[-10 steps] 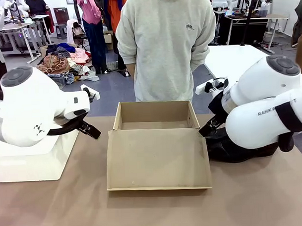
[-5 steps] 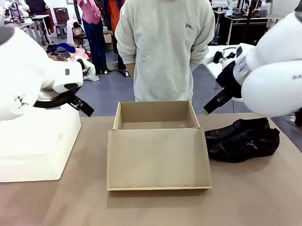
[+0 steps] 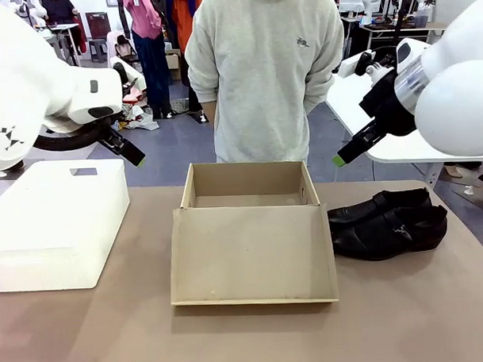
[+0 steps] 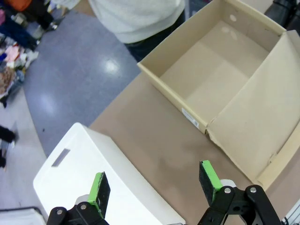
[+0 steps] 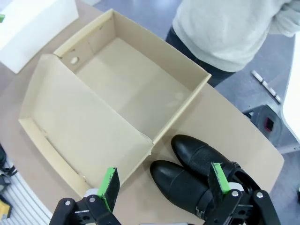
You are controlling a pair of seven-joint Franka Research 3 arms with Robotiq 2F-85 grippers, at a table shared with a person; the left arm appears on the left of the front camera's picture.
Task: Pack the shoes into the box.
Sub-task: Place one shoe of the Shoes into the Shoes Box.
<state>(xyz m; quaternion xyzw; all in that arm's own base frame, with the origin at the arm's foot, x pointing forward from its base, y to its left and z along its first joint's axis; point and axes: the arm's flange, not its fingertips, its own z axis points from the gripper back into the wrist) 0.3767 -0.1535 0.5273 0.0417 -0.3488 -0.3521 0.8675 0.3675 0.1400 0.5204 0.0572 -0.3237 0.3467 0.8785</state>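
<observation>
- Right of the box [image 3: 245, 181], just beside its flat-open lid [image 3: 252, 256], the shoes [image 3: 388, 223] lie side by side on the table [image 3: 405, 318]. Their toes point at the box, and their long axis runs parallel to its front wall.
- Right gripper [image 3: 340, 158] hangs above the box's right side, over the shoes, jaws wide and empty; judged the nearer arm.
- Left gripper [image 3: 138, 161] hangs left of the box above the white bin [image 3: 57, 227], jaws wide and empty.
- Box interior is bare. Its right wall must be cleared, and a person [image 3: 262, 77] stands close behind its far wall.
</observation>
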